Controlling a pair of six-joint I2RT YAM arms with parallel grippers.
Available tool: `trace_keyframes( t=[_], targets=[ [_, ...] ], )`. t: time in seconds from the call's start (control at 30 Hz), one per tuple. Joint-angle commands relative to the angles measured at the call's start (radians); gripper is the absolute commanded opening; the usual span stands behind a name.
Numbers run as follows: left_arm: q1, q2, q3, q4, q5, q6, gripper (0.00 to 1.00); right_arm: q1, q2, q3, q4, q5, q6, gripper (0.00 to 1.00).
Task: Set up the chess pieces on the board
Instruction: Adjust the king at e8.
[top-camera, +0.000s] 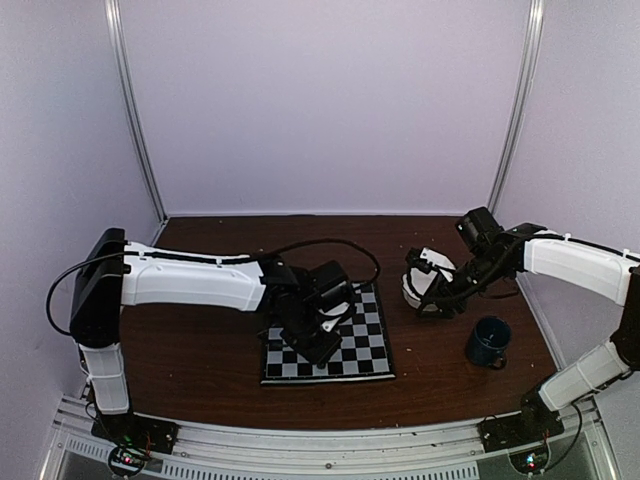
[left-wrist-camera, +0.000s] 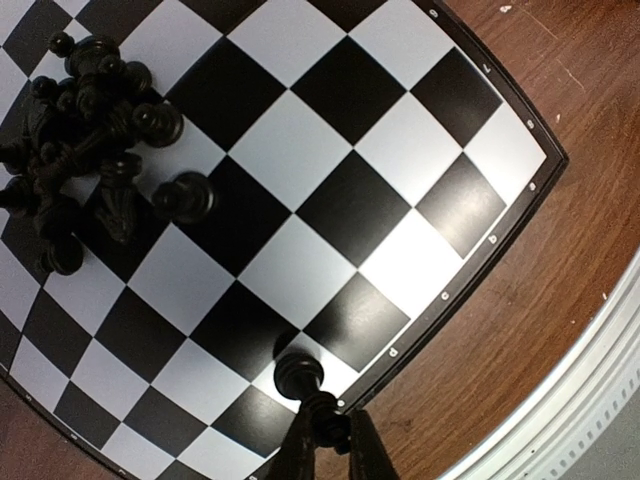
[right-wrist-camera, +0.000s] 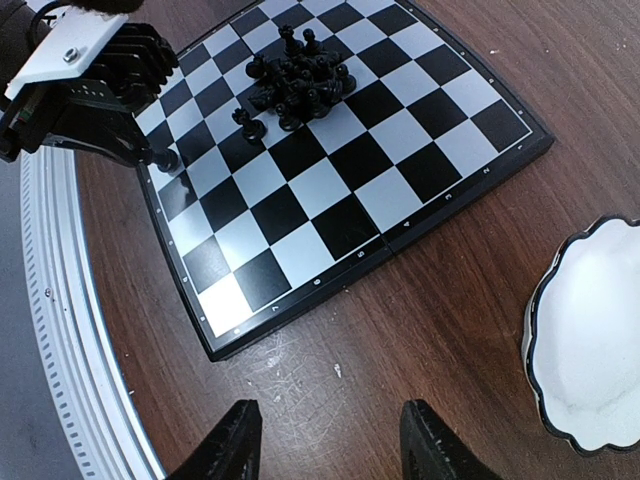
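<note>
The board (top-camera: 368, 352) lies mid-table, also in the left wrist view (left-wrist-camera: 330, 150) and the right wrist view (right-wrist-camera: 400, 150). A heap of black chess pieces (left-wrist-camera: 85, 130) lies on it around the middle, with one piece (left-wrist-camera: 185, 195) standing just apart; the heap (right-wrist-camera: 300, 80) also shows in the right wrist view. My left gripper (left-wrist-camera: 332, 445) is shut on the top of a black chess piece (left-wrist-camera: 300, 378), whose base is at a white edge square beside the rim. My right gripper (right-wrist-camera: 325, 440) is open and empty above bare wood beside the board.
A white scalloped bowl (top-camera: 418, 288) sits right of the board, under my right gripper's wrist, and in the right wrist view (right-wrist-camera: 590, 350). A dark blue mug (top-camera: 488, 342) stands at front right. A metal rail (left-wrist-camera: 590, 400) runs along the table's near edge.
</note>
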Motion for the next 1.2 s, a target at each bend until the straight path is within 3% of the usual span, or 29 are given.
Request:
trace_keyframes(
  t=[0.0, 1.17],
  targets=[
    [-0.001, -0.045, 0.008, -0.009, -0.008, 0.015, 0.07, -0.005, 0.000, 0.002, 0.009, -0.008, -0.002, 0.50],
    [0.000, -0.064, -0.083, 0.076, 0.052, -0.016, 0.06, -0.005, 0.014, 0.004, 0.007, -0.009, 0.002, 0.50]
  ],
)
